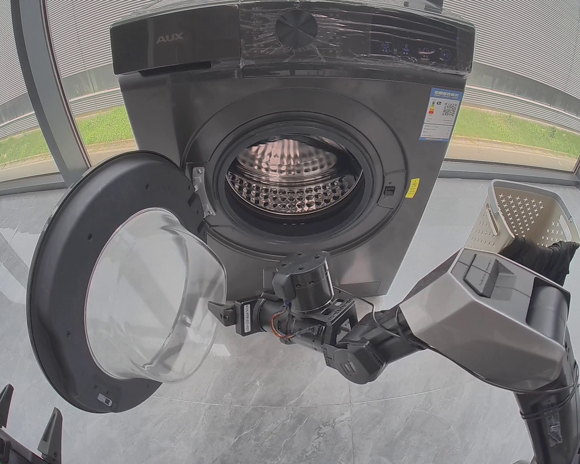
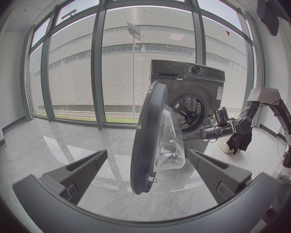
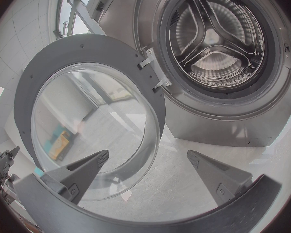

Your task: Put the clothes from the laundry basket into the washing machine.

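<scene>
The grey washing machine [image 1: 290, 98] stands with its round door [image 1: 64, 259] swung wide to the left. Its steel drum [image 1: 294, 175] holds no clothes. A white laundry basket [image 1: 528, 217] sits on the floor to the machine's right, with dark clothes [image 1: 548, 259] draped over its near rim. My right gripper [image 1: 222, 314] hangs low in front of the machine, just beside the door's glass bowl, open and holding nothing [image 3: 148, 165]. My left gripper [image 1: 26, 420] is low at the near left, open and holding nothing [image 2: 145, 169], facing the door's edge [image 2: 145, 139].
The open door juts out over the marble floor [image 1: 270, 414] left of the machine. Window frames and glass stand behind and to both sides. My right arm [image 1: 483, 317] crosses between the basket and the machine front.
</scene>
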